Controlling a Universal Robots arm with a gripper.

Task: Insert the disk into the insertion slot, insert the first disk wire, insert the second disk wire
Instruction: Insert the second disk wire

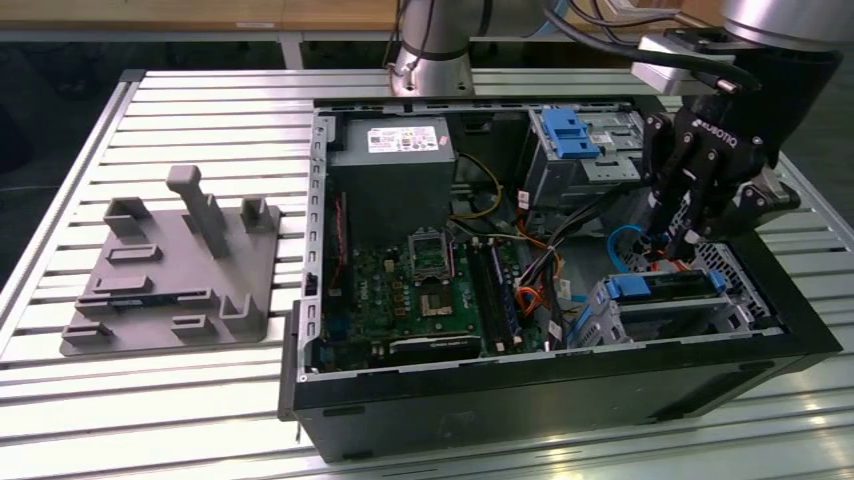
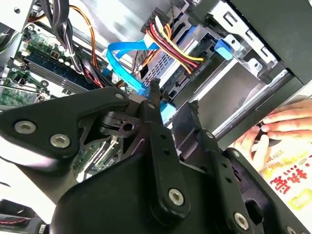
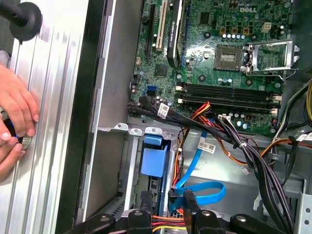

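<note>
Exterior view: flat silver disk [image 1: 663, 287] in its bright blue carrier, already seated in the perforated sheet-metal insertion slot [image 1: 730, 274], at 4 o'clock in the open black computer case [image 1: 534, 385]. First wrist view: black tool [image 3: 179, 196] with fingers apart near the flat blue wire [image 3: 207, 190], seemingly not yet plugged in.

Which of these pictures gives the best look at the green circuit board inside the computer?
The first wrist view: the green circuit board faces the camera squarely, its parts easy to make out. The exterior view shows it at a slant inside the case. The second wrist view catches a corner beside cables.
</note>
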